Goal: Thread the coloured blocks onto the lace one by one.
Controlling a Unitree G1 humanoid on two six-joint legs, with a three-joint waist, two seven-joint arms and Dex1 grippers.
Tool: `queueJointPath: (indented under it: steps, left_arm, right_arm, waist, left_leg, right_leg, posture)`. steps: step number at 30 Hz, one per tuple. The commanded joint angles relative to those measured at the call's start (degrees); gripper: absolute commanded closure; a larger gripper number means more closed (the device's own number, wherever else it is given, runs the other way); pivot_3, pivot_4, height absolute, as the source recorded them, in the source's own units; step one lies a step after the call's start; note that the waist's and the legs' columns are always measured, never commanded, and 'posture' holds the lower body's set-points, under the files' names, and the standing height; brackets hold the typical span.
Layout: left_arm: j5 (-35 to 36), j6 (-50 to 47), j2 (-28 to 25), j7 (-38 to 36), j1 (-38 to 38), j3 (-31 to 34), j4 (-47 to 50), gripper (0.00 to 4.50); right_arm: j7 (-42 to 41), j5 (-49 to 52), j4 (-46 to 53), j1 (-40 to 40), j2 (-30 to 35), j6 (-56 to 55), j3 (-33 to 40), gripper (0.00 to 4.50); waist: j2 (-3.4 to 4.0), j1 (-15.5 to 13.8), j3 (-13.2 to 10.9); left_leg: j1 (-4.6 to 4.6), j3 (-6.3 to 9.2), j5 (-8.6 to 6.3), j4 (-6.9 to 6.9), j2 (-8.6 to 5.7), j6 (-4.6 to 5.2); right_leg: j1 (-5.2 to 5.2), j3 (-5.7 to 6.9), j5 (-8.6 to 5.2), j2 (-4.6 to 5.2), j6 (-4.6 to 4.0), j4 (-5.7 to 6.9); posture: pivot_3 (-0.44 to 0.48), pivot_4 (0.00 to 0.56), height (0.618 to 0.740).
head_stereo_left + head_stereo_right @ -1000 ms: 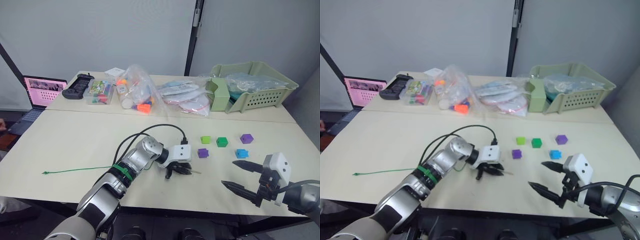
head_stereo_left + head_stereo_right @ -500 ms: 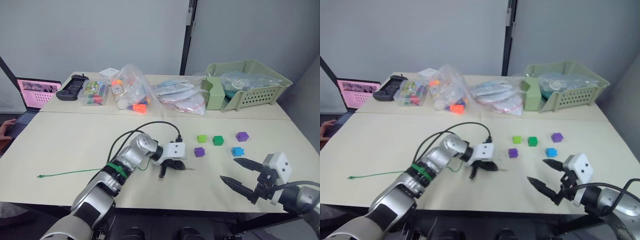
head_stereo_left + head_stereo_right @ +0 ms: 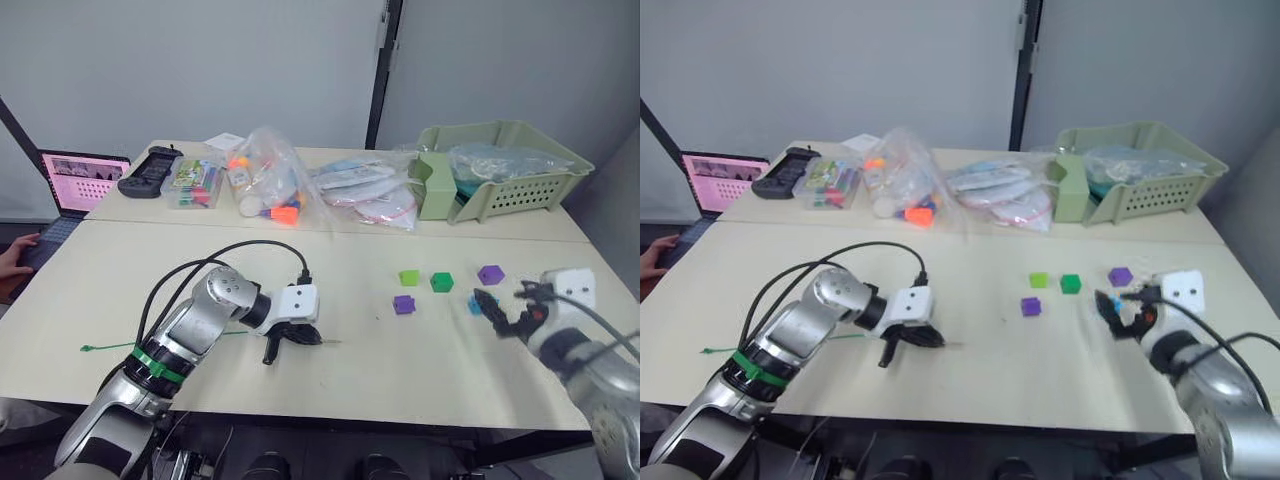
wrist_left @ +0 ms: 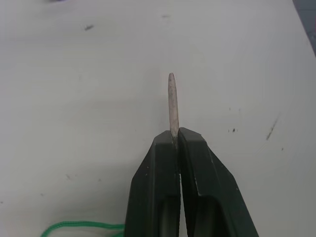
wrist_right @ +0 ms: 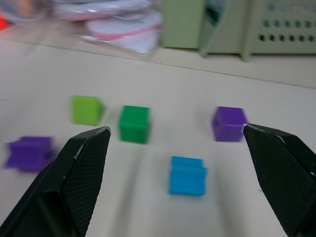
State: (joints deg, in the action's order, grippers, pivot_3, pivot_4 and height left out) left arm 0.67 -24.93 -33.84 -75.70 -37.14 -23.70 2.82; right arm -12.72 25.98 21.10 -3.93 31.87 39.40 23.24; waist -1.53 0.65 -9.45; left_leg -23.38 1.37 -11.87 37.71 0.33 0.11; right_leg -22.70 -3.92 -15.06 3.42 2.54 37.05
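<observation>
Your left tool (image 4: 175, 143) is clamped on the lace's (image 3: 110, 346) pale tip; your right tool (image 5: 180, 185), fingers spread wide, hovers over the blue block (image 5: 187, 175) on the worktop (image 3: 350, 370).

No text, label, brand, number or sign can be read on anything here. The laptop (image 3: 78, 181) at the table's far left shows a pink screen with dark marks too small to make out, and the clear box (image 3: 196, 182) of coloured items and the plastic bags (image 3: 300, 190) to the right of it carry print that is too blurred to read.
</observation>
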Motion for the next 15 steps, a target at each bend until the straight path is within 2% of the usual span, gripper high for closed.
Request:
queueJointPath:
  steps: [1, 6, 15]
  left_arm:
    - [1.67, -1.86, -0.06, 1.29, 0.11, 1.22, 3.81, 4.48]
    - [2.69, -3.02, -0.36, 2.4, 1.21, 0.98, 5.65, 4.48]
    - [2.63, -2.35, -0.67, 3.51, 2.57, 0.41, 6.19, 4.48]
  right_arm:
    - [2.57, -1.78, -4.74, -5.15, 0.92, 1.48, 0.81, 0.0]
    - [0.31, -4.45, -15.42, -12.74, 3.41, 1.95, -2.31, 0.0]
    - [-4.56, -9.3, -33.65, -23.36, 5.02, -3.49, -7.31, 0.0]
  waist:
    - [0.02, -0.02, 0.01]
    - [0.03, 0.27, 0.01]
    - [0.04, 0.38, 0.01]
  left_leg:
    - [-0.01, 0.01, 0.0, -0.01, -0.06, 0.0]
    - [-0.25, 0.0, 0.0, -0.04, -0.08, 0.02]
    - [-0.37, -0.02, 0.0, -0.04, -0.09, 0.02]
  right_leg:
    - [-0.02, 0.01, 0.0, -0.01, 0.0, 0.01]
    - [-0.32, -0.04, 0.0, -0.04, -0.01, 0.06]
    - [-0.43, -0.04, 0.02, -0.04, -0.03, 0.08]
  posture:
    - [0.0, 0.15, 0.74]
    - [0.0, 0.15, 0.74]
    - [0.0, 0.15, 0.74]
